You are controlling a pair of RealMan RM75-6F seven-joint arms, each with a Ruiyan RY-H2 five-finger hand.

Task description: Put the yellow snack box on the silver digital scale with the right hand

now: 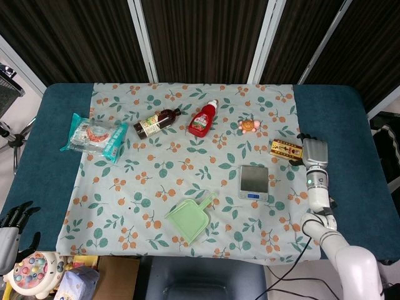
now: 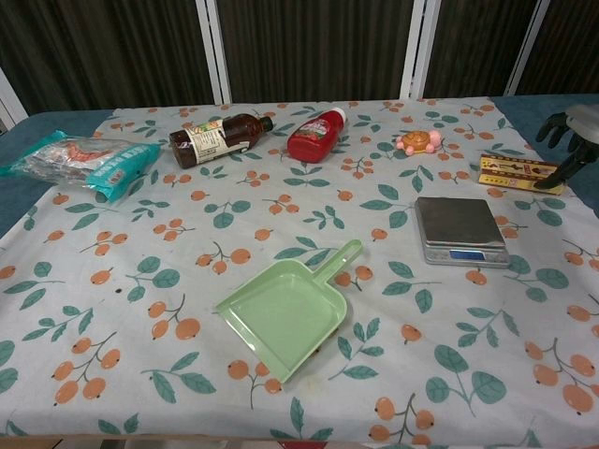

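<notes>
Near the desk's (image 1: 337, 106) right side, the yellow snack box (image 1: 286, 150) lay flat on the floral cloth (image 1: 187, 169), long axis running left to right, slightly tilted; the silver digital scale (image 1: 254, 182) sat just in front of it, apart; the right robot hand (image 1: 314, 151) hovered just beside the box's right end, fingers spread, holding nothing; the left robot hand (image 1: 11, 222) hung off the desk's near-left corner, fingers apart, empty.

A staged test room, likely a lab: dark pleated curtains (image 1: 206, 37) with white poles back a blue bench (image 1: 350, 112) under a floral cloth (image 1: 156, 181), and loose cables (image 1: 294, 275) trail on the floor.
</notes>
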